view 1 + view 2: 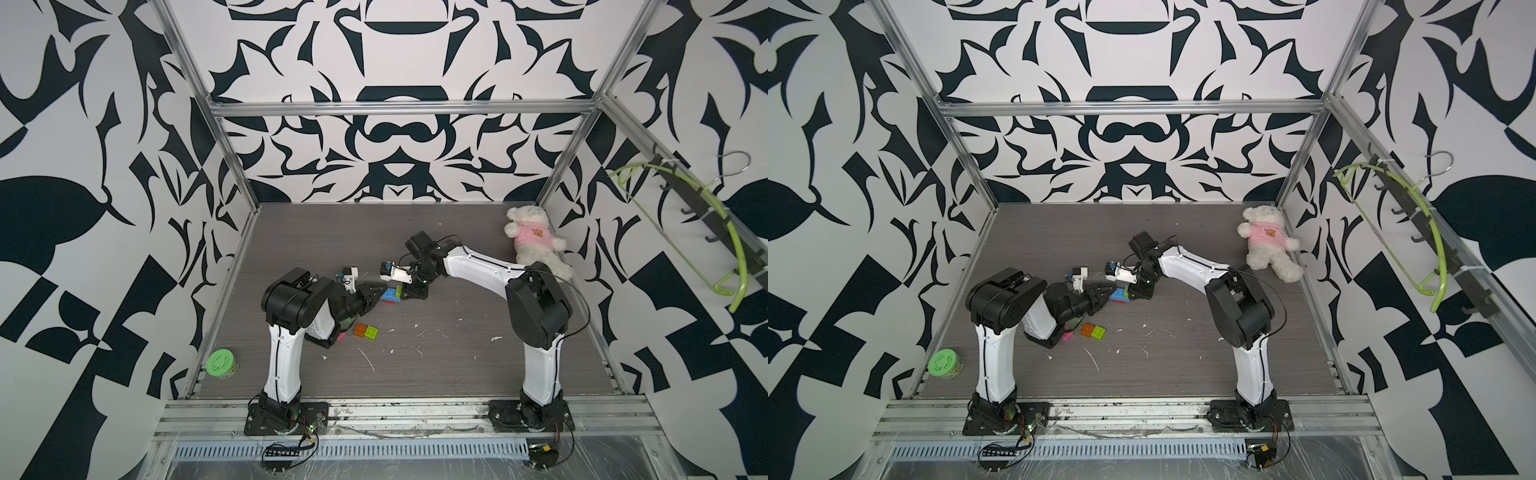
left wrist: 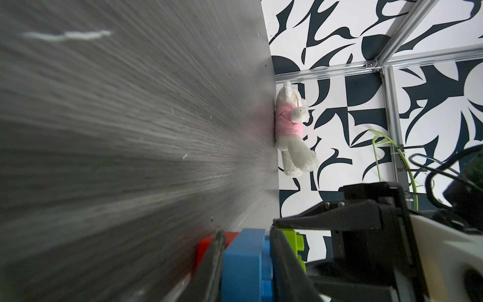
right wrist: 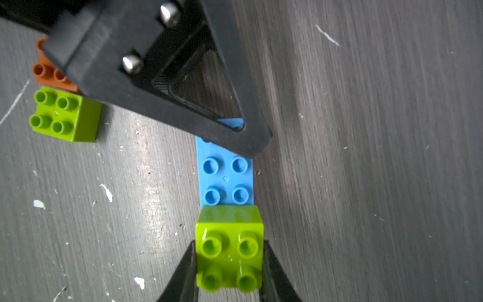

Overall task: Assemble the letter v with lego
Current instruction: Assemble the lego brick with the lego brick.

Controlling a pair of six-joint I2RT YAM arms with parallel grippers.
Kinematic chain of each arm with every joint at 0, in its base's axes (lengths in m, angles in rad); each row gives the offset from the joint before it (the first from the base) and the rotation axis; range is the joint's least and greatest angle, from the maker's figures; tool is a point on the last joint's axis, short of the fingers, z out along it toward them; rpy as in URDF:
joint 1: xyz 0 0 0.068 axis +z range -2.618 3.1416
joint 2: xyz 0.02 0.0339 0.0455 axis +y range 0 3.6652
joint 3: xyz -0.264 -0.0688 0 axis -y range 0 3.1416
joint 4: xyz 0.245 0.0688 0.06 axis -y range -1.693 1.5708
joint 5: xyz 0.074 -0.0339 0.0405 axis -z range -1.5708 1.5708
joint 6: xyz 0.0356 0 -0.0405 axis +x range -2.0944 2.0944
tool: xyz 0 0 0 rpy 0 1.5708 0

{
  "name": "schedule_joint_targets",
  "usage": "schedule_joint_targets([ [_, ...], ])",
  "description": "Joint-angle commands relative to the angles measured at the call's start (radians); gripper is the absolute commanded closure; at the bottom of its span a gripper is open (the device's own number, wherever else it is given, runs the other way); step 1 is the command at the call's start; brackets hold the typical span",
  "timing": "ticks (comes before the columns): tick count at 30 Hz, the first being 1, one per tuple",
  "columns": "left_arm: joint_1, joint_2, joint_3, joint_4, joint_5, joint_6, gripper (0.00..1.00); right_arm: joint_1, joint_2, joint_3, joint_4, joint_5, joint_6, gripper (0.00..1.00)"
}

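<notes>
Right gripper [image 3: 230, 245] holds lime brick [image 3: 229, 264], left gripper [image 3: 248, 138] blue brick [image 3: 224, 180], half-hiding orange [image 3: 43, 70].

Teddy bear [image 1: 534, 243] at back; green-lid jar [image 1: 220, 364] (contents unclear) at table's front-left corner.

Long blue brick [image 3: 226, 180], studs up, near the worktop's [image 1: 457, 257] middle, with a red brick [image 2: 206, 245] beneath it and a lime green brick [image 3: 230, 251] seated on one end. Toward the front edge: orange brick [image 1: 359, 330] touching a second lime green brick [image 1: 372, 331]; pink brick [image 1: 342, 336] just beside, partly hidden.
</notes>
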Motion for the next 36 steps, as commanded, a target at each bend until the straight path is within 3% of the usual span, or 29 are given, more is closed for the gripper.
schedule_joint_targets([
  [1, 0.005, 0.053, -0.005, -0.069, 0.003, 0.026, 0.86, -0.003, 0.049, -0.028, -0.012, 0.005, -0.002, 1.0],
  [28, 0.009, 0.057, 0.001, -0.069, 0.006, 0.024, 0.86, -0.025, -0.001, 0.026, -0.053, 0.024, -0.035, 1.0],
  [36, 0.012, 0.058, 0.004, -0.069, 0.01, 0.023, 0.86, -0.012, 0.054, 0.029, -0.055, 0.056, -0.026, 1.0],
])
